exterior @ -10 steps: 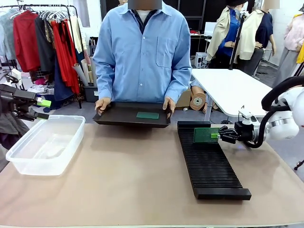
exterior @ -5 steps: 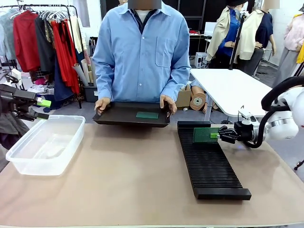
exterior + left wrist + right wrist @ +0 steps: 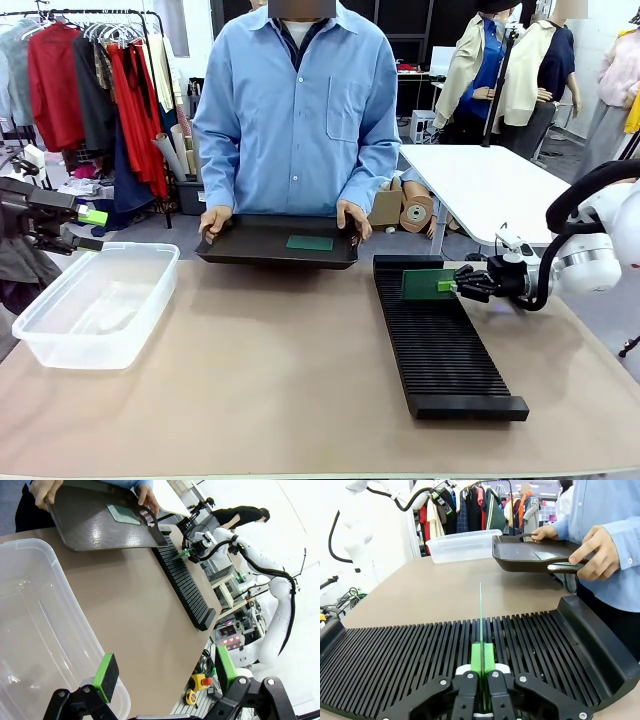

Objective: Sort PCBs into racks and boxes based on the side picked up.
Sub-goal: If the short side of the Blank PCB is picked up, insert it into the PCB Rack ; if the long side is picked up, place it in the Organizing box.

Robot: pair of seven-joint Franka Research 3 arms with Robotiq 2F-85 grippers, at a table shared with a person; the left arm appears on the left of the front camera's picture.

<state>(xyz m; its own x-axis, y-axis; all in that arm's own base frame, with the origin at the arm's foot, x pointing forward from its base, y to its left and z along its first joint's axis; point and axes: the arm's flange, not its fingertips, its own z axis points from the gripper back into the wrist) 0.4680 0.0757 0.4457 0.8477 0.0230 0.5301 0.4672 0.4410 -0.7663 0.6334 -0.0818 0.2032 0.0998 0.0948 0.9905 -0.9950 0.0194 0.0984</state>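
One PCB [image 3: 424, 284] is being gripped by the right gripper [image 3: 455, 285], whose jaws are being pressed narrowly onto the board's right edge; the board is being held upright, on edge, over the far end of the long black slotted rack [image 3: 440, 345]; the rack is lying on the right part of the table [image 3: 250, 390], running from far to near; in the right wrist view the board is being seen edge-on as a thin green line, lined up with the slots; whether its lower edge is being seated in a slot cannot be told.

The left gripper [image 3: 165, 672] is being held wide, with nothing between its green pads [image 3: 106, 676]; it is being hung over the left side of the clear box [image 3: 95, 300], which is standing on the left part of the table, well apart from the rack.

A second PCB [image 3: 310, 242] is lying flat, right of centre, on a shallow black tray [image 3: 250, 245]; the tray is being held at both ends by a person's hands [image 3: 215, 220] at the far edge of the table, between the box and the rack and just beside the rack's far end.
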